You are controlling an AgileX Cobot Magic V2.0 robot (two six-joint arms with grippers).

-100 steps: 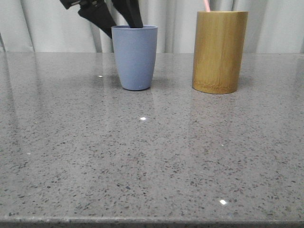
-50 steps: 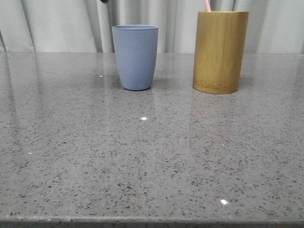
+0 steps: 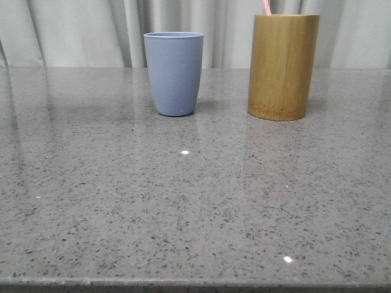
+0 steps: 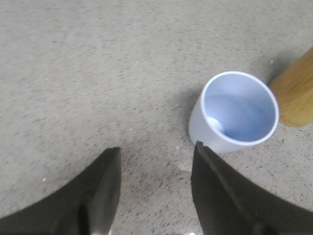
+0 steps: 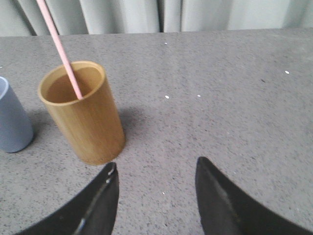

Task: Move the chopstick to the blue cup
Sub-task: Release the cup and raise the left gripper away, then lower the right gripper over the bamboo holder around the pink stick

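Observation:
The blue cup (image 3: 174,73) stands upright at the back middle of the table; the left wrist view shows it (image 4: 234,112) from above with a small white object in it. One thin pink chopstick (image 3: 266,7) sticks out of the bamboo cylinder (image 3: 283,66) to its right; the right wrist view shows the stick (image 5: 61,49) leaning inside that cylinder (image 5: 83,112). My left gripper (image 4: 156,152) is open and empty, above the table beside the blue cup. My right gripper (image 5: 156,169) is open and empty, near the bamboo cylinder. Neither gripper shows in the front view.
The grey speckled tabletop (image 3: 183,201) runs to a front edge at the bottom of the front view. Pale curtains (image 3: 79,30) hang behind the table.
The left gripper, a second ago right at the blue cup's rim in the front view, has risen out of that view. The cups and chopstick have not moved.

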